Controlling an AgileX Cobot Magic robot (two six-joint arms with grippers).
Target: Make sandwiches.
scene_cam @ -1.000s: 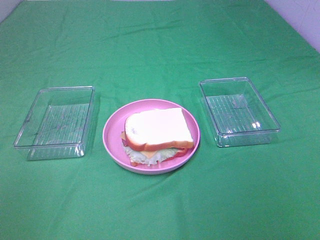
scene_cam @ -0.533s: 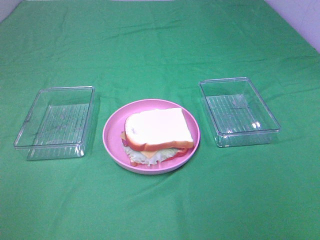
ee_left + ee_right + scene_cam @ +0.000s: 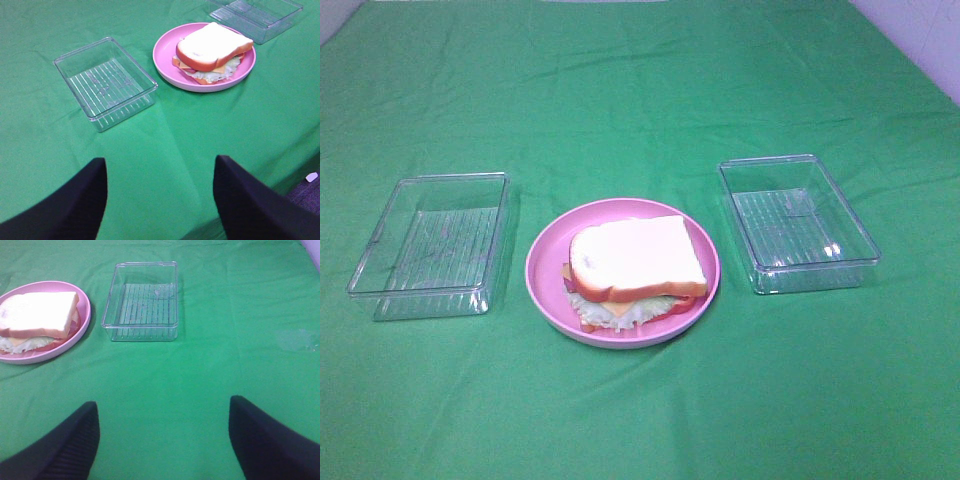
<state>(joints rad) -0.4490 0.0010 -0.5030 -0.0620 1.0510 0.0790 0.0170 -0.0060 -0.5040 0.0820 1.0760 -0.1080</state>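
While both arms hang back from the things: nothing on the worktop (image 3: 640, 90) is touched by either pincer.
Sandwiches: one finished stack (image 3: 635, 268), a white bread slice with orange-brown crust on top, yellow cheese, pale green lettuce and a red strip showing at the near edge beneath it.
Place of the stack: on the round pink plate (image 3: 542, 262), at the middle of the green cloth, between the two trays.
Left tray (image 3: 430, 244): clear plastic, ribbed floor, just beside the plate, not touching it.
Right tray (image 3: 798, 222): clear plastic, likewise apart from the plate, set slightly farther back.
Left pincer (image 3: 160, 200): jaws spread wide, holding nothing, above bare cloth near the worktop's edge, well apart from the left tray and plate.
Right pincer (image 3: 162, 440): jaws spread wide, holding nothing, above bare cloth, well apart from the right tray.
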